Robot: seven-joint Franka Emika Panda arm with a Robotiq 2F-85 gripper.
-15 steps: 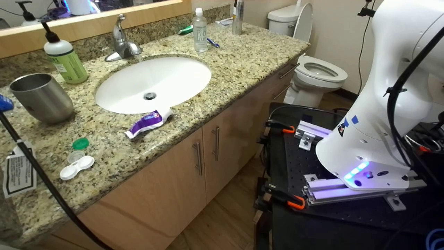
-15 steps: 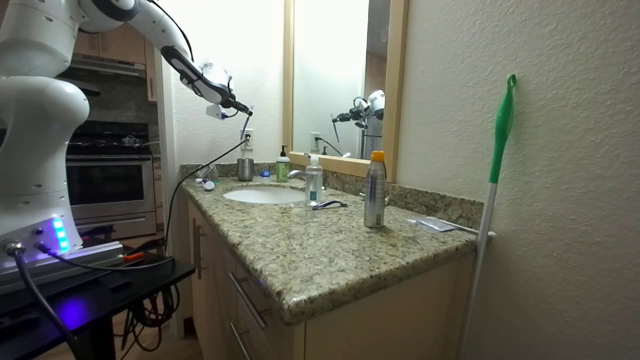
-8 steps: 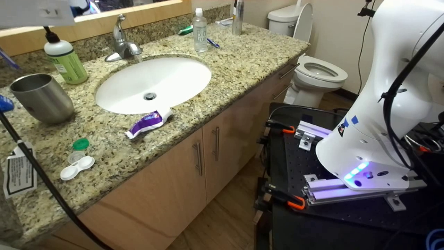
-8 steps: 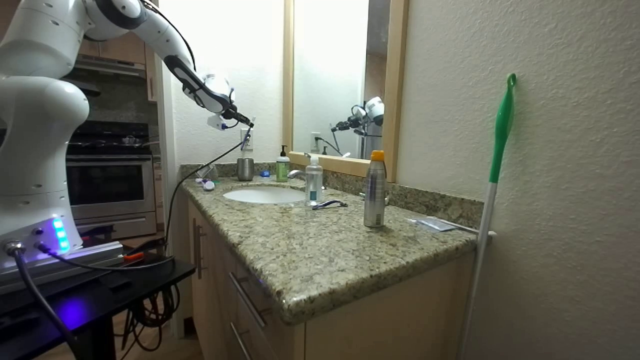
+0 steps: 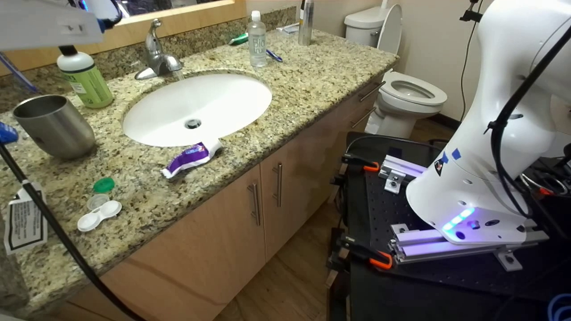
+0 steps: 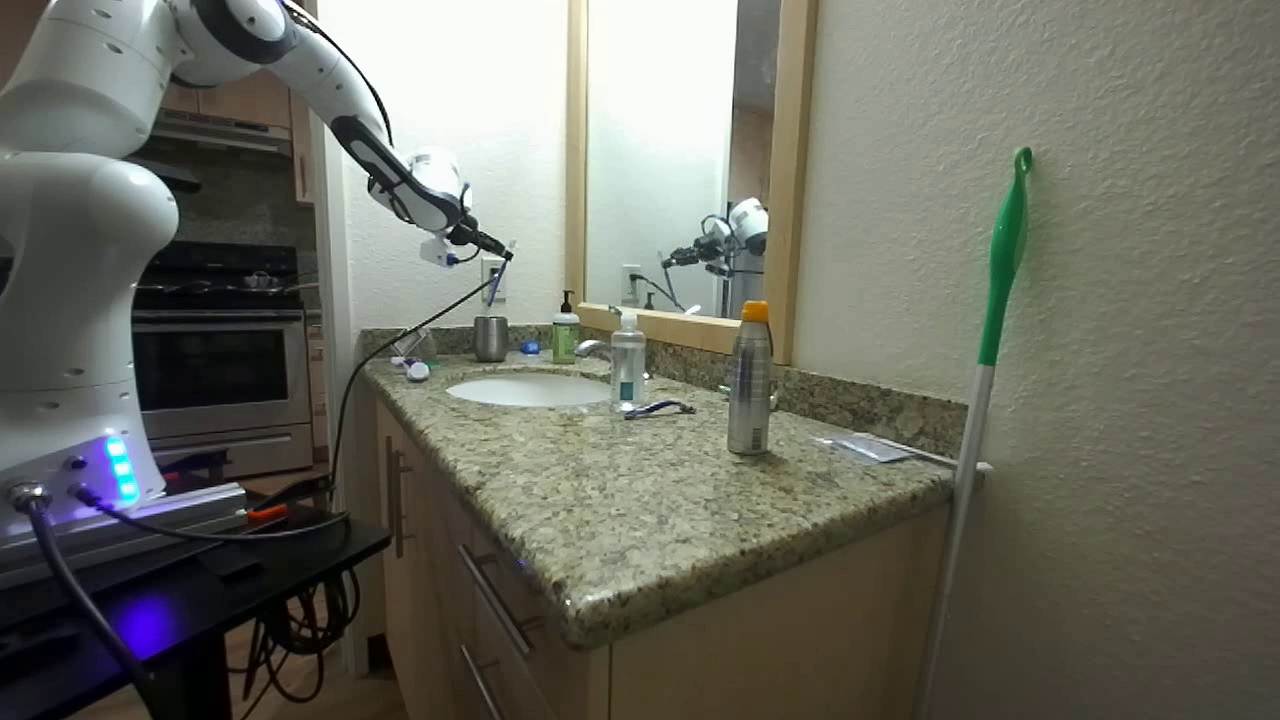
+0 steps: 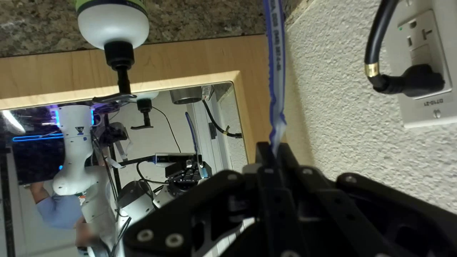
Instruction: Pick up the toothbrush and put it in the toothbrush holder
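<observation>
My gripper [image 7: 273,151] is shut on the toothbrush [image 7: 276,67], a slim pale strip with blue edges, in the wrist view. In an exterior view the gripper [image 6: 509,256] holds the toothbrush [image 6: 497,283] tilted, lower end down, in the air above the toothbrush holder [image 6: 490,340]. The holder is a grey metal cup standing upright on the counter. In an exterior view the toothbrush [image 5: 20,75] hangs just above and behind the cup [image 5: 55,127], apart from its rim; the fingers are out of view there. The wrist view shows the cup only as a mirror reflection.
The green soap bottle [image 5: 84,80] stands beside the cup, against the mirror side. A black cable [image 6: 425,325] runs from the wall outlet [image 7: 423,60] past the cup. The sink [image 5: 200,107], toothpaste tube [image 5: 189,158] and lens case [image 5: 99,215] are nearby.
My gripper has moved down and slightly toward the mirror with the toothbrush. The toothbrush and the wrist's white camera part have come into view by the cup. Counter objects have not moved.
</observation>
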